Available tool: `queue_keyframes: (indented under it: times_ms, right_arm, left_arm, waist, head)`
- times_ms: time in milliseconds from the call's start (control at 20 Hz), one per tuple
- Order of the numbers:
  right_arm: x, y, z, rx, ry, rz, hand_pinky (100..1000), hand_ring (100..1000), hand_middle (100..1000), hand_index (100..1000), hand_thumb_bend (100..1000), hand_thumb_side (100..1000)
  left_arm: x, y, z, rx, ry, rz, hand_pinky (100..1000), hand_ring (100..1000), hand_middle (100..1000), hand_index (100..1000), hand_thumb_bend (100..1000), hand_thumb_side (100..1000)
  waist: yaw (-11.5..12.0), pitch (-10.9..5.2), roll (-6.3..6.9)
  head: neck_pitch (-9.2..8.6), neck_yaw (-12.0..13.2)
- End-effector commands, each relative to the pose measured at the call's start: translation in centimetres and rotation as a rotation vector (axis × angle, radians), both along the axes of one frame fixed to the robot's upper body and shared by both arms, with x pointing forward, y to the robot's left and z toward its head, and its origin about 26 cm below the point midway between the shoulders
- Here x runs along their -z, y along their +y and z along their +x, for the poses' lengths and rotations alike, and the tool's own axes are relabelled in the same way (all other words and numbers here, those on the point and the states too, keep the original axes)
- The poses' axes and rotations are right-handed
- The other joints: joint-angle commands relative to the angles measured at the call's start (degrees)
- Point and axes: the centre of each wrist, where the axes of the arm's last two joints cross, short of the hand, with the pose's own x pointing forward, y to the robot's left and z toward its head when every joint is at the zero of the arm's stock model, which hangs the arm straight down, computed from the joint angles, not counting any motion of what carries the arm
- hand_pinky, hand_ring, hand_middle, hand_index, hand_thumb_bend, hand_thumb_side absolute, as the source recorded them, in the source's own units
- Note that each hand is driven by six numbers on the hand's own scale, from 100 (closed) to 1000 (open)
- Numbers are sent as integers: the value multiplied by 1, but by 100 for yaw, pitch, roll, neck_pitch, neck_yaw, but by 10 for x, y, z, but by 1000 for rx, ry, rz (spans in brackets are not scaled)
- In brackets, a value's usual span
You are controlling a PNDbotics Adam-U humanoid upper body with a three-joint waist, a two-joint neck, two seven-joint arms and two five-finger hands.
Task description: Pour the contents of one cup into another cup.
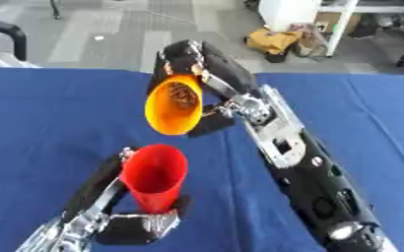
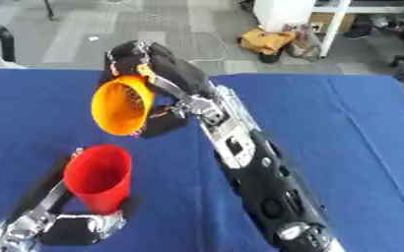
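Blue table (image 1: 50,113); right hand (image 1: 197,64) grips tipped orange cup (image 1: 173,106), left hand (image 1: 128,221) clasps red cup (image 1: 153,179)

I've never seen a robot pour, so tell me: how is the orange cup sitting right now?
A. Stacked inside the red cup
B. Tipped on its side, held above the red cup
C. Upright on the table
B: the right hand holds the orange cup tipped, mouth toward the camera, above the red cup.
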Motion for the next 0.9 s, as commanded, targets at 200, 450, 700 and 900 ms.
queue_keyframes:
  times_ms: [200,450,700,900]
  right_arm:
    - [-13,-1,-4,-1,-64,-10,451,386,448,512,100,100]
    - [-14,1,-5,-7,-79,-18,452,388,451,516,100,100]
    - [-14,3,-5,-12,-97,-31,452,390,452,518,100,100]
    - [-14,4,-6,-16,-111,-37,452,391,454,521,100,100]
  left_arm:
    - [-8,-1,0,7,-25,0,491,347,365,561,107,551]
    - [-8,-2,1,8,-25,0,492,349,367,562,105,552]
    - [-9,-2,1,8,-26,0,492,349,367,563,105,553]
    - [-10,-2,1,10,-25,1,492,349,368,563,103,553]
  waist:
    - [-1,-127,19]
    - [-5,-131,15]
    - [-8,-130,12]
    - [-10,-130,12]
  head:
    - [-19,9]
    - [-19,5]
    - [-16,6]
    - [-11,4]
